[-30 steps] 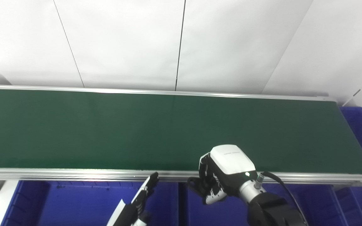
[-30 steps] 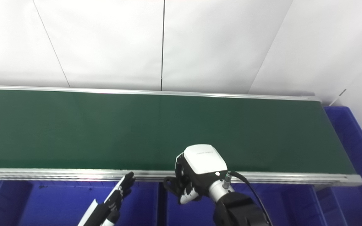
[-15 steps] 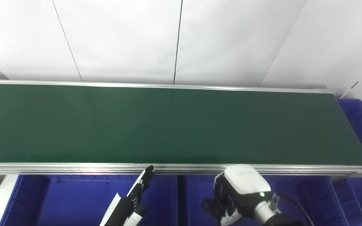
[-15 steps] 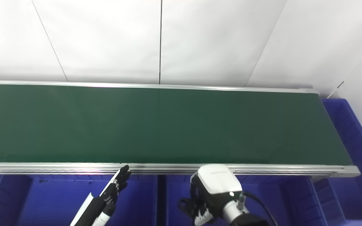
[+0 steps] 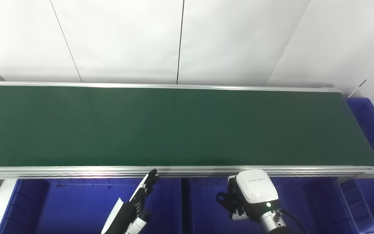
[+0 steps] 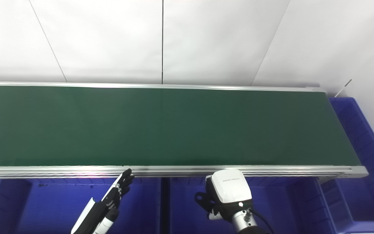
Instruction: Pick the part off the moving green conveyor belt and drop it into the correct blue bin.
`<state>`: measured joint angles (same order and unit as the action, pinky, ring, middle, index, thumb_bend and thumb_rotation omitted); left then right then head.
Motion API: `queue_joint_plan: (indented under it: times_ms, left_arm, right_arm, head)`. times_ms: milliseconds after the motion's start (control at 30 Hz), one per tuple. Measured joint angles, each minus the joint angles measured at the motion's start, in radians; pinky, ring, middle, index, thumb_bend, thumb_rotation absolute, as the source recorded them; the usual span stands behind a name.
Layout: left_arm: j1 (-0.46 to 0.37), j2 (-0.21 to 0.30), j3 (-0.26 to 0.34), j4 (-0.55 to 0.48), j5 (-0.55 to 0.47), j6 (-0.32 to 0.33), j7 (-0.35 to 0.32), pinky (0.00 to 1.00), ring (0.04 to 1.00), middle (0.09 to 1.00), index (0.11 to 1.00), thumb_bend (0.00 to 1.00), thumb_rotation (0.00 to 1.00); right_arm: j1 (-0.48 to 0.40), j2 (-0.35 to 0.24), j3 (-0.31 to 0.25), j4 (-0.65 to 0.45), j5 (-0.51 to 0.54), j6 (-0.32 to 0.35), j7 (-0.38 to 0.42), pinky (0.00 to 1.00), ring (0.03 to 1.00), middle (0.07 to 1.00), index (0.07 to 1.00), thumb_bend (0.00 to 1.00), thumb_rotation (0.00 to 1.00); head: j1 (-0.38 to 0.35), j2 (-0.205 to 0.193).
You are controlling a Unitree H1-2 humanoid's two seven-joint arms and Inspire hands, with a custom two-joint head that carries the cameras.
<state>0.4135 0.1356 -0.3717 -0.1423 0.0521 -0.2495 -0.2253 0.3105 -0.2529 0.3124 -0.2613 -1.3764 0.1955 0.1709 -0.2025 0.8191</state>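
The green conveyor belt (image 5: 174, 123) runs across the view, and no part shows on it. My right hand (image 5: 250, 195) hangs below the belt's near rail, over the middle blue bin (image 5: 203, 211). Its white back faces me and its fingers curl underneath. A small white piece (image 5: 237, 216) shows by the fingers; I cannot tell whether it is a part or the hand itself. My left hand (image 5: 141, 198) is open with its fingers stretched toward the rail, over the left blue bin (image 5: 76, 208). It holds nothing.
Another blue bin (image 5: 373, 130) stands at the belt's right end, and one more (image 5: 323, 208) lies right of the middle bin. A silver rail (image 5: 76, 170) edges the belt's near side. A white wall rises behind.
My right hand has drawn back from the belt's near edge to over the middle bin. The camera has tilted a little. My left hand has hardly moved.
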Motion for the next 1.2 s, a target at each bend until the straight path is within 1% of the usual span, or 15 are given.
queue_joint_plan:
  times_ms: [33, 67, 167, 300, 467, 600, 667, 800, 900, 933, 967, 1000, 1033, 1067, 1200]
  left_arm:
    - [0.0, -0.001, 0.0, -0.001, 0.0, 0.0, 0.0, 0.98, 0.991, 0.981, 1.0, 0.56, 0.93]
    - [0.0, -0.002, 0.0, -0.001, 0.0, 0.0, 0.0, 0.98, 0.991, 0.981, 1.0, 0.56, 0.93]
    - [0.0, -0.004, -0.001, -0.001, 0.0, 0.0, 0.0, 0.98, 0.986, 0.978, 1.0, 0.56, 0.93]
    - [0.0, -0.004, -0.001, -0.001, 0.0, 0.0, 0.0, 0.97, 0.98, 0.976, 0.999, 0.55, 0.93]
    - [-0.001, -0.004, 0.0, -0.001, 0.0, 0.0, 0.0, 0.98, 0.984, 0.977, 0.998, 0.56, 0.93]
    - [-0.001, -0.004, 0.0, -0.001, -0.001, 0.0, 0.0, 0.98, 0.989, 0.98, 1.0, 0.57, 0.93]
    - [-0.001, -0.004, 0.0, -0.001, -0.001, 0.0, 0.0, 0.98, 0.99, 0.981, 1.0, 0.58, 0.93]
    - [-0.001, -0.004, 0.0, -0.001, 0.0, 0.0, 0.0, 0.97, 0.988, 0.977, 0.995, 0.58, 0.94]
    - [-0.001, -0.004, -0.001, -0.002, 0.0, 0.001, 0.0, 0.97, 0.992, 0.98, 0.993, 0.59, 0.94]
    - [-0.001, -0.004, -0.001, -0.001, 0.001, 0.002, 0.0, 0.98, 0.995, 0.982, 0.995, 0.6, 0.95]
    - [-0.001, -0.004, 0.0, -0.001, 0.003, 0.006, 0.0, 0.99, 0.996, 0.982, 0.994, 0.61, 0.95]
    - [0.0, -0.004, 0.0, 0.001, 0.003, 0.011, 0.001, 0.99, 0.997, 0.983, 0.994, 0.62, 0.96]
    - [0.0, -0.004, 0.0, 0.005, 0.005, 0.019, 0.001, 0.99, 0.998, 0.983, 0.994, 0.62, 0.96]
    - [0.0, -0.004, 0.0, 0.008, 0.011, 0.024, 0.001, 0.99, 0.996, 0.983, 0.993, 0.61, 0.95]
    - [-0.001, -0.007, 0.0, 0.026, 0.024, 0.027, 0.002, 0.98, 0.988, 0.983, 0.992, 0.55, 0.93]
  right_arm:
    - [-0.002, 0.001, 0.0, 0.004, -0.005, 0.0, -0.003, 0.37, 0.51, 0.669, 0.735, 0.82, 0.66]
    - [-0.003, 0.001, 0.0, 0.006, -0.007, 0.0, -0.003, 0.5, 0.625, 0.759, 0.777, 0.89, 0.76]
    - [-0.002, 0.001, 0.002, 0.006, -0.012, 0.0, 0.002, 0.67, 0.769, 0.857, 0.815, 0.98, 0.88]
    - [0.002, 0.001, 0.01, 0.005, -0.021, 0.0, 0.033, 0.76, 0.84, 0.915, 0.879, 1.0, 0.95]
    - [0.011, 0.0, 0.01, -0.016, -0.008, 0.0, 0.094, 0.71, 0.809, 0.905, 0.89, 1.0, 1.0]
    - [0.012, 0.0, 0.011, -0.024, 0.017, 0.0, 0.093, 0.58, 0.724, 0.85, 0.849, 1.0, 1.0]
    - [0.013, 0.0, 0.01, -0.031, 0.049, -0.005, 0.083, 0.51, 0.646, 0.795, 0.824, 1.0, 0.99]
    - [0.027, 0.0, 0.006, -0.119, 0.196, -0.028, 0.077, 0.39, 0.5, 0.65, 0.781, 1.0, 1.0]
    - [0.042, 0.005, 0.0, -0.188, 0.329, -0.044, 0.077, 0.35, 0.471, 0.596, 0.731, 1.0, 1.0]
    - [0.051, 0.012, -0.006, -0.215, 0.39, -0.048, 0.074, 0.34, 0.46, 0.563, 0.664, 0.97, 0.95]
    - [0.06, 0.022, -0.014, -0.228, 0.448, -0.056, 0.061, 0.35, 0.449, 0.53, 0.587, 0.9, 0.86]
    - [0.068, 0.034, -0.022, -0.231, 0.517, -0.074, 0.046, 0.37, 0.46, 0.534, 0.567, 0.81, 0.82]
    - [0.082, 0.055, -0.03, -0.228, 0.612, -0.098, 0.019, 0.38, 0.467, 0.54, 0.564, 0.78, 0.81]
    - [0.096, 0.071, -0.034, -0.225, 0.678, -0.128, -0.004, 0.44, 0.518, 0.588, 0.609, 0.75, 0.84]
    - [0.158, 0.142, -0.032, -0.2, 0.869, -0.314, -0.123, 0.55, 0.617, 0.695, 0.712, 0.79, 0.91]
  head:
    - [0.0, 0.0]
    - [0.0, 0.0]
    - [0.003, 0.0]
    - [0.003, 0.0]
    - [0.0, 0.002]
    - [0.0, 0.002]
    - [0.0, 0.003]
    - [0.002, 0.003]
    - [0.015, 0.0]
    - [0.015, 0.0]
    - [0.065, -0.002]
    - [0.078, -0.002]
    - [0.089, -0.003]
    - [0.097, -0.006]
    - [0.107, -0.012]
